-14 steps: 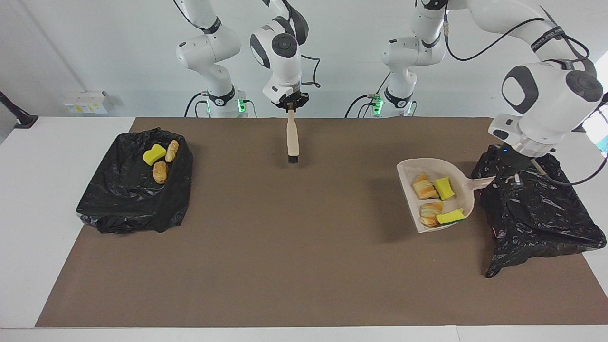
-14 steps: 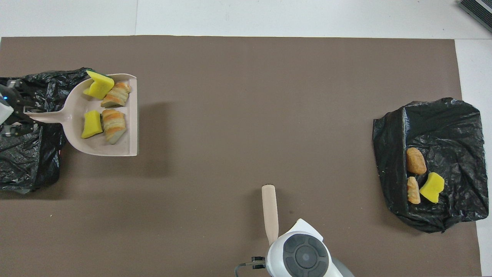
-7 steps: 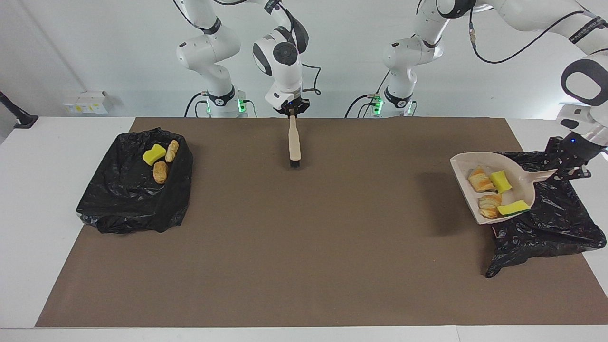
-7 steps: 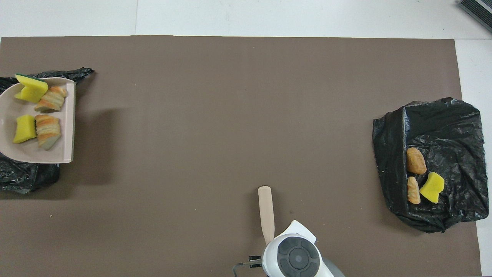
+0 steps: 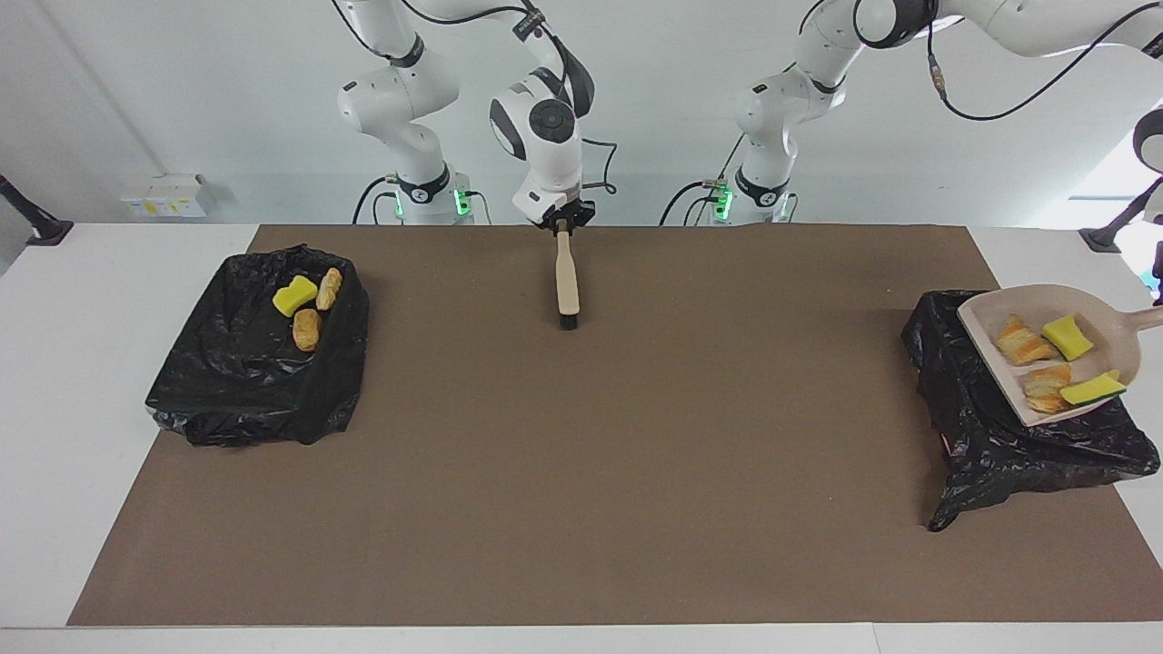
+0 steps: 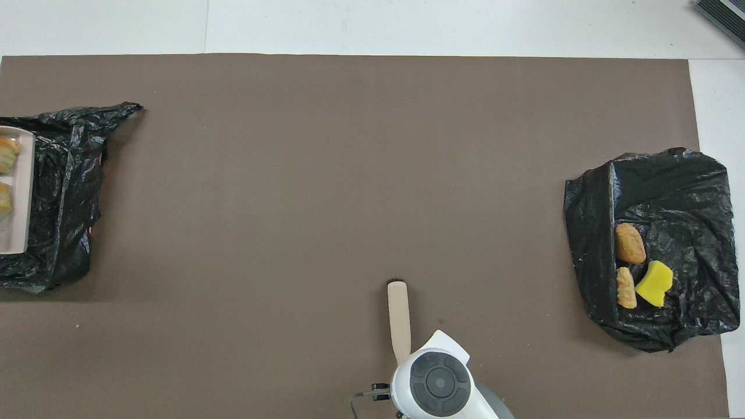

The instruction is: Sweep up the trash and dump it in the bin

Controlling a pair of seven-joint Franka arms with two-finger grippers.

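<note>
Yellow and tan scraps [image 5: 1045, 359] lie in the dustpan [image 5: 1104, 313] over the black bag [image 5: 990, 436] at the table's edge — left gripper unseen. Right gripper [image 5: 562, 223] is over the mat's [image 5: 581, 472] edge, fingers clamped on the brush [image 5: 566, 277].

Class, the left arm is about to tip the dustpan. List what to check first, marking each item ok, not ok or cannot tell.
1. Pan over the bin at the left arm's end: ok.
2. All four scraps inside the pan: ok.
3. No scraps lying on the mat: ok.
4. Left gripper's hold on the pan's handle: out of frame, cannot tell.
5. Right gripper and brush well away from that bin: ok.
</note>
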